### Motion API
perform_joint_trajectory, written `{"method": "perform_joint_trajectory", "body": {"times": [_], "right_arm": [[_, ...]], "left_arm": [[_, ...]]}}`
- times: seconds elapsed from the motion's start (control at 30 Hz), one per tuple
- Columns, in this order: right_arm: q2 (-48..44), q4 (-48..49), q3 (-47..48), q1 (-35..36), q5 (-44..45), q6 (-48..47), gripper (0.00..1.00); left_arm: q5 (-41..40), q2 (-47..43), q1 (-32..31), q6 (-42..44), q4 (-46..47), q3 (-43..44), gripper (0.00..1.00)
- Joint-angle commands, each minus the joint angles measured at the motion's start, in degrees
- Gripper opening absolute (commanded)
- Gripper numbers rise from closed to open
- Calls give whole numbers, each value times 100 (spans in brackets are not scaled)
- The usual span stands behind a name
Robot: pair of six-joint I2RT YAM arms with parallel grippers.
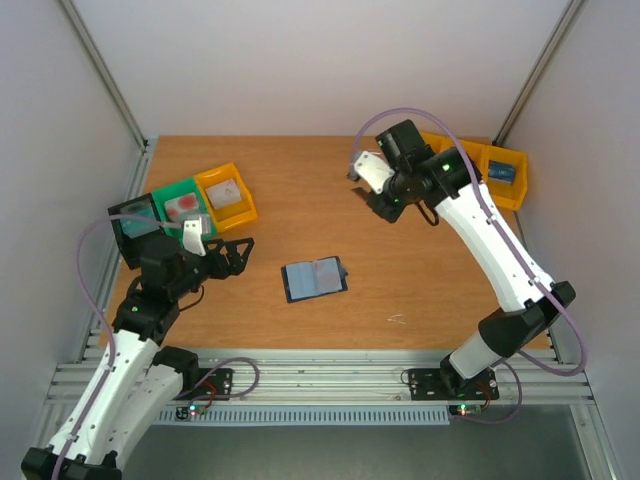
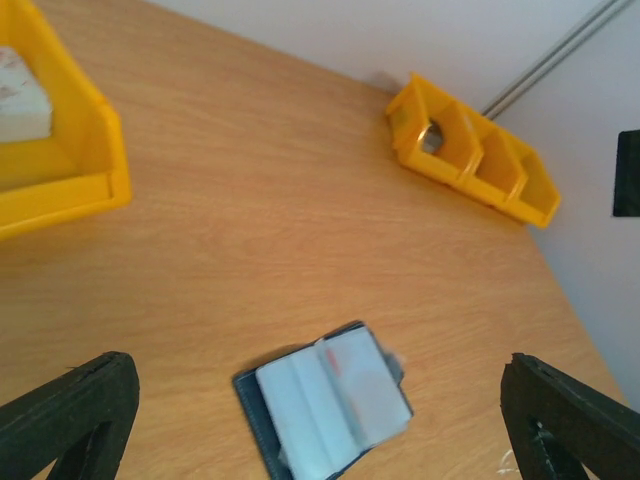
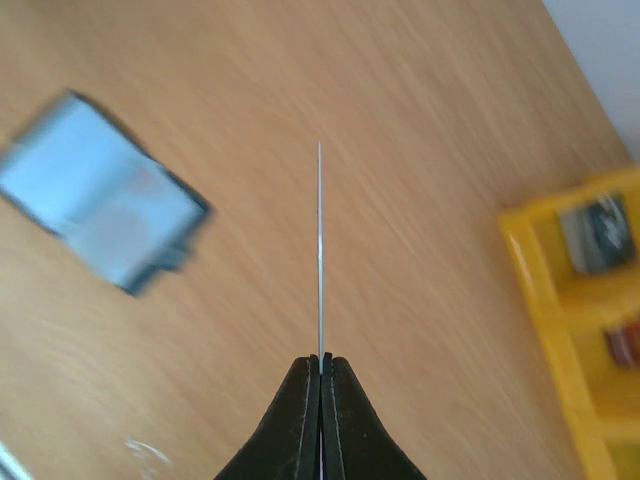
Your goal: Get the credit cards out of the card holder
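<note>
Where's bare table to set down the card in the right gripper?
Free: far strip of table between the left yellow bin and the right yellow bins; near-right patch between the card holder and the right arm. Crowded: left side, three bins with the open left gripper beside them.

Navy card holder [image 2: 325, 405] lies open, flat, on the table; a thin card [image 3: 320, 250] stands edge-on, pinched in the right jaws.

No legible text, brands, numbers or signs, card holder [image 1: 314, 278] unreadable
</note>
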Motion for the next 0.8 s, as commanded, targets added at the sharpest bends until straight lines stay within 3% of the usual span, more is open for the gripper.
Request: {"method": "perform_joint_trajectory", "body": {"times": [0.0, 0.23, 0.47, 0.57, 0.67, 0.77], "right_arm": [[280, -41, -202, -870, 1186, -592, 1], [1072, 925, -182, -2300, 1526, -934, 1], [2091, 2703, 358, -2917, 1292, -1400, 1], [2945, 2847, 1312, -2951, 1233, -1652, 1], [3814, 2292, 2664, -2952, 856, -1675, 1], [4163, 2659, 2880, -2952, 847, -1922, 1]], "left_arm": [[-357, -73, 74, 84, -109, -280, 99], [-410, 111, 202, 183, -66, -452, 99], [-429, 628, 291, 660, 190, -272, 99], [-379, 875, 399, 707, 354, -239, 99], [-303, 1077, 541, 692, 454, -121, 99], [-304, 1271, 691, 684, 488, 18, 99]]}}
